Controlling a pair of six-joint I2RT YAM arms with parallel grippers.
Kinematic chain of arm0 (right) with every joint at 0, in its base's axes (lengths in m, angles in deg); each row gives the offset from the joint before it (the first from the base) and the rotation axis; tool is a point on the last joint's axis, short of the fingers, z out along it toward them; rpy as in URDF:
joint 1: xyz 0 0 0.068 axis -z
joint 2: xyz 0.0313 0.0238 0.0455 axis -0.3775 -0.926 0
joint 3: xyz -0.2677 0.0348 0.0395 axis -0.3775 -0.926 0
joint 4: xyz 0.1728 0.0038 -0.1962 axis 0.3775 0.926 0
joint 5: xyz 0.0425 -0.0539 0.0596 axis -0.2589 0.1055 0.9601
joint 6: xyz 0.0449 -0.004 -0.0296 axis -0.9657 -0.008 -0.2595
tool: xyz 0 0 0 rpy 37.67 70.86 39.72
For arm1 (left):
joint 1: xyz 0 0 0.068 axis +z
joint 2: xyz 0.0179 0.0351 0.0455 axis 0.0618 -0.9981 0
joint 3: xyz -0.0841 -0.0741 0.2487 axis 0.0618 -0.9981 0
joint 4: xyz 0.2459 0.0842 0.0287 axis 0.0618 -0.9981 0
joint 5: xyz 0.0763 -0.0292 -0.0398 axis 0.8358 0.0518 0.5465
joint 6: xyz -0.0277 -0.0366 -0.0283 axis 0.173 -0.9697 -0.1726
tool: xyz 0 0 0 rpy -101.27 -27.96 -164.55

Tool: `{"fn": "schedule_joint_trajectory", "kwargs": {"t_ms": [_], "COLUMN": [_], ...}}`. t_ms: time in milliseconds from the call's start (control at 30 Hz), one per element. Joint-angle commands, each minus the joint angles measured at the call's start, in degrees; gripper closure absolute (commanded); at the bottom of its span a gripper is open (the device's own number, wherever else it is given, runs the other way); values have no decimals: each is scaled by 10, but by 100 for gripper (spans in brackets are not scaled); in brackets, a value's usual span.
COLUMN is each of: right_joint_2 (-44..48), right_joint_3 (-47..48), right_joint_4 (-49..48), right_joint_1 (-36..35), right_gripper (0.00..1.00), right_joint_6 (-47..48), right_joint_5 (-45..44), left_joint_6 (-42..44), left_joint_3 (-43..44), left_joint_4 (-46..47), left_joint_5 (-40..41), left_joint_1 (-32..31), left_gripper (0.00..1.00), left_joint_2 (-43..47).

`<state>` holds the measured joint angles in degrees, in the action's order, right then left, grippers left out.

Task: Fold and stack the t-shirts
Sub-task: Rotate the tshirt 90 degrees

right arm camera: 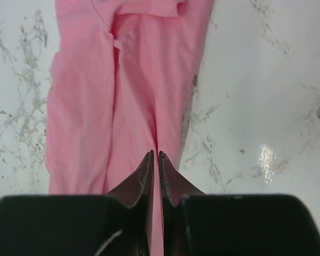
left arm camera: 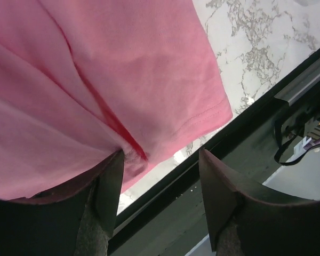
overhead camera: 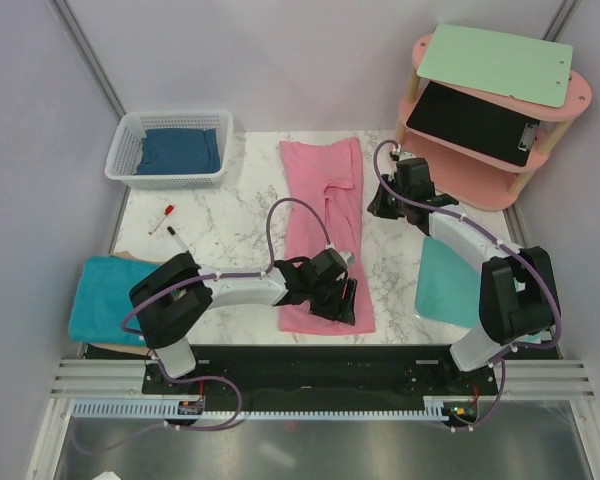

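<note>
Pink shirt (overhead camera: 325, 190) is mid-job: narrowed into a long strip down the middle of the table (overhead camera: 230, 215), with the hem end by the near edge and the collar end far. Left jaws are spread wide at the near hem. Cloth lies against one finger but nothing is pinched. Teal shirt (overhead camera: 110, 295) sits at the near left corner, partly past the table edge. It looks like a flat rectangle, so I'd call it folded. At the near right is a light teal sheet (overhead camera: 442, 285), apart from the pink strip; can't tell what it is. A red pen (overhead camera: 166, 217) and a black pen (overhead camera: 177, 240) lie left of the strip. Right jaws are pressed together, tips raised beside the strip's right edge at mid-length. I see no cloth between them. Far left, a dark blue shirt (overhead camera: 180, 150) lies in a white basket (overhead camera: 120, 168), apparently not started. Far right, a pink shelf (overhead camera: 572, 95) holds a green clipboard (overhead camera: 490, 60) above a black clipboard (overhead camera: 470, 122). My read on progress: one shirt looks done, one is half done and needs its crosswise folds, one is untouched, and no stack exists yet. Count: 3 shirts (1 pink, 1 teal, 1 dark blue), 1 basket, 2 pens, 2 clipboards, 1 shelf, 1 unknown sheet.
</note>
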<state>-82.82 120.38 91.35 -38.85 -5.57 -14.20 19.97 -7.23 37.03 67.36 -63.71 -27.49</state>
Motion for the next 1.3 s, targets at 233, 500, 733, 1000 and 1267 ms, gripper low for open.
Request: {"fn": "schedule_joint_trajectory", "kwargs": {"t_ms": [233, 500, 733, 1000, 1267], "right_joint_2": [32, 20, 8, 4, 5], "right_joint_3": [-18, -26, -29, -32, -37], "right_joint_4": [2, 1, -5, -5, -4], "right_joint_1": [15, 15, 15, 19, 32], "right_gripper": [87, 87, 87, 87, 87], "right_joint_6": [10, 9, 4, 6, 4], "right_joint_5": [-2, 6, 14, 13, 17], "left_joint_6": [-26, -24, -14, -16, -27], "left_joint_3": [18, 26, 40, 56, 48], "left_joint_4": [47, 37, 23, 6, -25], "left_joint_5": [-1, 8, 18, 13, 31], "left_joint_1": [-25, -29, -32, -33, -34], "left_gripper": [47, 49, 48, 50, 87], "left_joint_2": [-24, -1, -2, -63, -56]}}
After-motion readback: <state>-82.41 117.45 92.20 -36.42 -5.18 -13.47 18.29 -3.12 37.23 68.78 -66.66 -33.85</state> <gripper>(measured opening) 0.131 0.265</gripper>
